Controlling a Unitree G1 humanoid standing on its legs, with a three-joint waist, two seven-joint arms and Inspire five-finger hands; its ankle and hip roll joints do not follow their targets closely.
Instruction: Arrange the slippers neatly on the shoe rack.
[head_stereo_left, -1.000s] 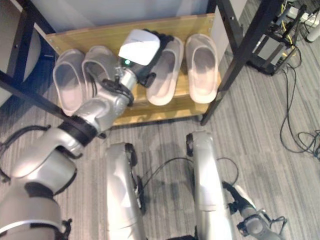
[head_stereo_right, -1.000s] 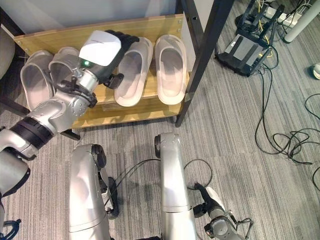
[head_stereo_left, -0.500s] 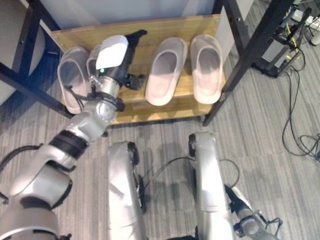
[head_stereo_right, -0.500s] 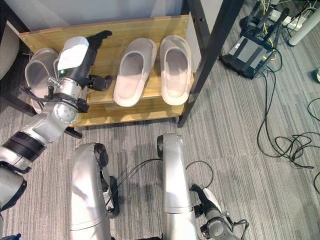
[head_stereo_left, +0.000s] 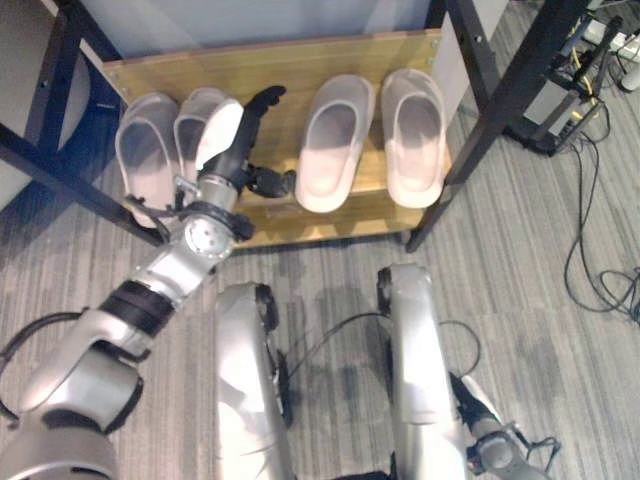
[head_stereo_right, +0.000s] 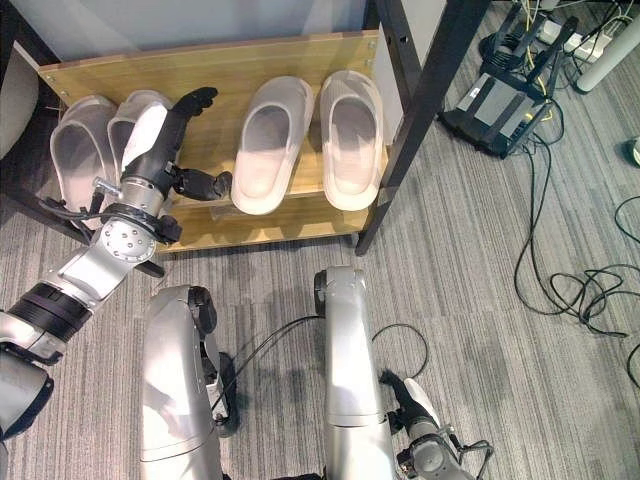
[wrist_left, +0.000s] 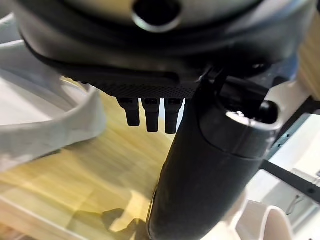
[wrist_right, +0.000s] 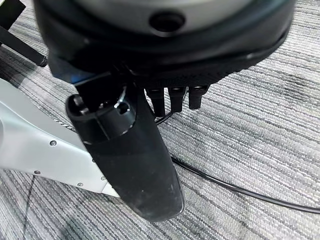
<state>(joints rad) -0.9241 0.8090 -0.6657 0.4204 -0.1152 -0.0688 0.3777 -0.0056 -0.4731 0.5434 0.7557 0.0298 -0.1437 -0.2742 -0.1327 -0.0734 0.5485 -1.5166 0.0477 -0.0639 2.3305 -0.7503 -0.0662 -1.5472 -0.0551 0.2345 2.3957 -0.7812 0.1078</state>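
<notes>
A wooden shoe rack shelf (head_stereo_left: 300, 60) holds two pairs of pale slippers. The left pair (head_stereo_left: 145, 160) lies side by side, its inner slipper (head_stereo_left: 190, 125) partly behind my hand. The right pair lies toes to the back: one slipper (head_stereo_left: 328, 145) leans slightly, the other (head_stereo_left: 415, 135) is straight. My left hand (head_stereo_left: 238, 140) hovers open over the bare wood between the pairs, turned on its edge, with its fingers (wrist_left: 150, 112) straight and holding nothing. My right hand (head_stereo_right: 418, 452) hangs low over the carpet, fingers (wrist_right: 172, 95) straight.
Black frame posts (head_stereo_left: 500, 90) rise just right of the rack, and a dark bar (head_stereo_left: 60, 170) crosses its left end. A black stand (head_stereo_right: 500, 100) and loose cables (head_stereo_left: 590, 230) lie on the grey striped carpet to the right.
My left hand has come off the leaning slipper of the right pair, swung left and drawn back, turning onto its edge over the bare wood. The slippers stay put.
</notes>
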